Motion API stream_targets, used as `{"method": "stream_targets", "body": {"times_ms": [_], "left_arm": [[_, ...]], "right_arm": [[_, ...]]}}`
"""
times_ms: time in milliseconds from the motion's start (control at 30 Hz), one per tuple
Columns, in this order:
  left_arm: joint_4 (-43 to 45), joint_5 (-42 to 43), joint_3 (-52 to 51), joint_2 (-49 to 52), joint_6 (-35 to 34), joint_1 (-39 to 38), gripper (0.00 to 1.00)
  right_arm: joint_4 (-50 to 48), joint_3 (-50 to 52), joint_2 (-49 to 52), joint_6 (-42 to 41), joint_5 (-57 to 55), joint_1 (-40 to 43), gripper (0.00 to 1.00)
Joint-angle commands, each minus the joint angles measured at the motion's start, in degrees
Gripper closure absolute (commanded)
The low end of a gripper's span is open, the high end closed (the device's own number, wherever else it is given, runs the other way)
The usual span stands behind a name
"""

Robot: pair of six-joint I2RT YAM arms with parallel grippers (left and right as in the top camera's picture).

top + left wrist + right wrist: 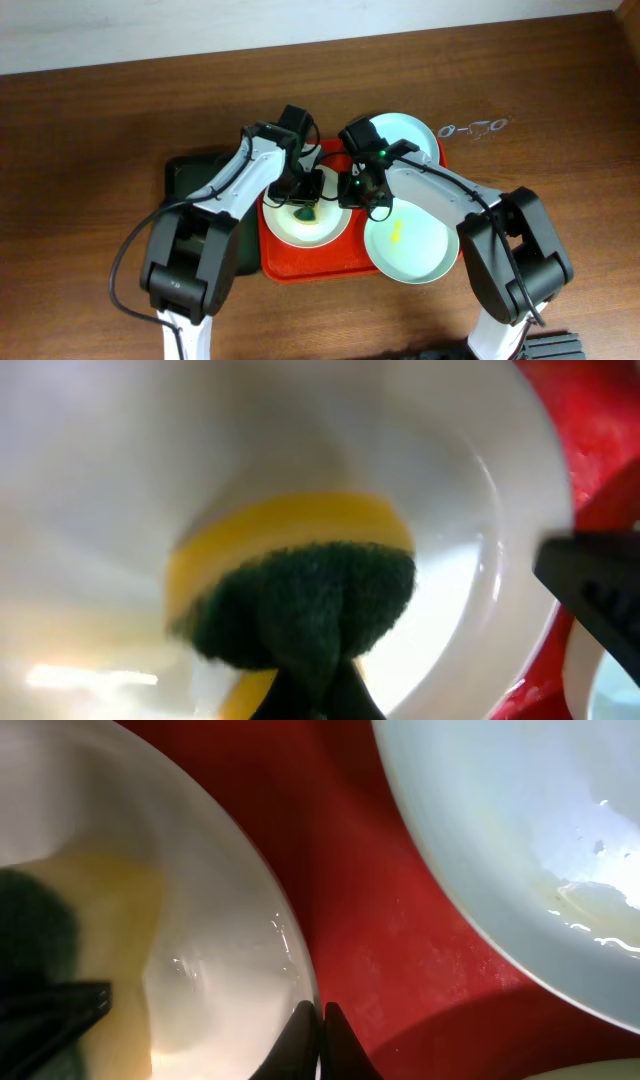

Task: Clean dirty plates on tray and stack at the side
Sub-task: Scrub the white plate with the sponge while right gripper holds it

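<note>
A yellow sponge point(300, 595) with a green scouring face is clamped in the closed left tool point(303, 197). It is pressed into the well of the white plate point(328, 232), so that the wipe lands where the dirt would sit. The plate lies on the left half of the red tray point(300, 268).

The right tool point(320, 1032) is shut, and the plate's right rim is seen between its tips. This is judged to be a brace, so that the plate is not dragged about under the sponge.

A mint plate point(425, 255) is laid on the tray's near right, overhanging its edge. A yellow smear point(398, 233) is shown at its centre, so it is judged not yet wiped. A second mint plate point(410, 135) is placed at the far right corner, partly hidden by the right arm. A dark green tray point(190, 170) is seen on the bench point(80, 150) to the left.
</note>
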State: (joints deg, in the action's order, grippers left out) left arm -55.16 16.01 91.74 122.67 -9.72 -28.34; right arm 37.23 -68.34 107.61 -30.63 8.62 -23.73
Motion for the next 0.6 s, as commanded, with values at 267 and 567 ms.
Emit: {"method": "stream_targets", "body": {"times_ms": [267,567], "left_arm": [[0.4,-20.5,-3.7,-5.4,-6.2,-0.3,1.00],[4.7,-7.1,-12.4,-5.4,-7.3,-0.7,1.00]], "right_arm": [[-0.2,0.3,-1.4,0.3,-0.3,-0.4,0.96],[-0.2,0.3,-1.4,0.3,-0.2,-0.4,0.96]]}}
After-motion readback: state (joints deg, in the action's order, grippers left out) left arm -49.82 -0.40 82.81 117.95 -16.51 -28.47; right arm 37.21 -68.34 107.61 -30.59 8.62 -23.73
